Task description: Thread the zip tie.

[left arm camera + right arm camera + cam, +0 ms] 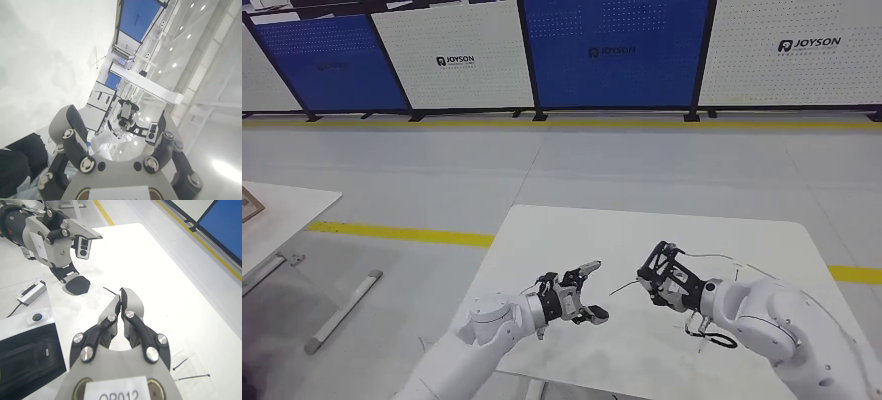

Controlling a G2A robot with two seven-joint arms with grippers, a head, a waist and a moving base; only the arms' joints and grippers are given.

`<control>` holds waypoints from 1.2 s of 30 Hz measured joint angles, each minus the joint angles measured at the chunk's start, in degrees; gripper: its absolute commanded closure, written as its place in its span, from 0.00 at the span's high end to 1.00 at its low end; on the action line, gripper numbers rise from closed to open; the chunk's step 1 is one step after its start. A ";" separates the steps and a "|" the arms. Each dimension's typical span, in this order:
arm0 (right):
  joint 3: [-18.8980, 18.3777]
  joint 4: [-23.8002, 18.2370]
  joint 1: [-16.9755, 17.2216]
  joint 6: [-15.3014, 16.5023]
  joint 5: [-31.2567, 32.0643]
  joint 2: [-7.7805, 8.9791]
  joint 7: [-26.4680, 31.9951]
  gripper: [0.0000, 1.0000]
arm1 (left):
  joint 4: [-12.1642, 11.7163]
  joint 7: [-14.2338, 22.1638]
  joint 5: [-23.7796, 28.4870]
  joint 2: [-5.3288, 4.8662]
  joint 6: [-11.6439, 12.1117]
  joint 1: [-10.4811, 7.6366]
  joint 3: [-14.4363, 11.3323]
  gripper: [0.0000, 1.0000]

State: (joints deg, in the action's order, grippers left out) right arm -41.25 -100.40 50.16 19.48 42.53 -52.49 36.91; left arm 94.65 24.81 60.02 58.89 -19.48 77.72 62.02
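The desk (572,240) is plain white. The zip tie (109,291) is black, and the spare ties (180,364) are black too. Both pairs of jaws are pale grey, with black links and black pads (76,288). The floor (642,160) is grey with yellow lines (392,232). The wall panels (612,50) are blue and white in turn, with fine dots.

Zip tie (109,291) alone juts between left gripper (596,291) and right gripper (120,293).

Glossy white rounded shells on the left arm (477,335) and right arm (767,320), and the left gripper (117,111) and right gripper (120,292) show pale grey plates, black linkages (140,328), round silver screws (152,353), dark textured pads (75,121), a white printed label (115,389) and a looping black cable (714,340).
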 measured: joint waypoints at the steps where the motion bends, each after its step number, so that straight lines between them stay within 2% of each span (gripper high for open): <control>1: 0.00 0.00 0.00 0.00 0.00 0.00 0.00 0.00 | -0.73 -0.45 2.53 -0.30 0.00 -1.28 -1.45 1.00; 2: 0.00 0.00 0.00 0.00 0.00 0.00 0.00 0.00 | -1.87 -1.74 6.02 -0.73 0.00 -3.21 -3.36 1.00; 4: 0.00 0.00 0.00 0.00 0.00 0.00 0.00 0.00 | -2.89 -4.73 9.32 -1.16 0.00 -5.80 -5.20 1.00; 10: 0.00 0.00 0.00 0.00 0.00 0.00 0.00 0.00 | -2.88 -4.67 9.20 -1.17 0.01 -5.59 -5.17 1.00; 14: 0.00 0.00 0.00 0.00 0.00 0.00 0.00 0.00 | -1.85 -6.14 8.39 -0.93 0.03 -5.40 -6.09 1.00; 19: 0.00 0.00 0.00 0.00 0.00 0.00 0.00 0.00 | -2.19 -7.34 10.44 -0.81 -0.01 -6.11 -7.33 1.00; 20: 0.00 0.00 0.00 0.00 0.00 0.00 0.00 0.00 | -2.21 -7.78 10.83 -0.80 -0.01 -6.35 -7.57 0.96; 21: 0.00 0.00 0.00 0.00 0.00 0.00 0.00 0.00 | -2.21 -8.06 11.00 -0.80 -0.01 -6.52 -7.76 0.83; 23: 0.00 0.00 0.00 0.00 0.00 0.00 0.00 0.00 | -2.35 -8.43 11.56 -0.83 0.00 -6.89 -8.25 0.72; 24: 0.00 0.00 0.00 0.00 0.00 0.00 0.00 0.00 | -2.46 -8.63 11.76 -0.86 0.00 -7.09 -8.38 0.53; 31: 0.00 0.00 0.00 0.00 0.00 0.00 0.00 0.00 | -3.81 -8.45 13.97 -1.15 0.00 -9.07 -10.58 0.39; 36: 0.00 0.00 0.00 0.00 0.00 0.00 0.00 0.00 | -4.40 -7.74 14.71 -1.60 0.00 -10.36 -12.33 0.35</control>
State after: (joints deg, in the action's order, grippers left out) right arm -41.25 -100.40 50.16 19.48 42.53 -52.49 36.91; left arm 90.25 17.06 74.73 57.30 -19.48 67.36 49.68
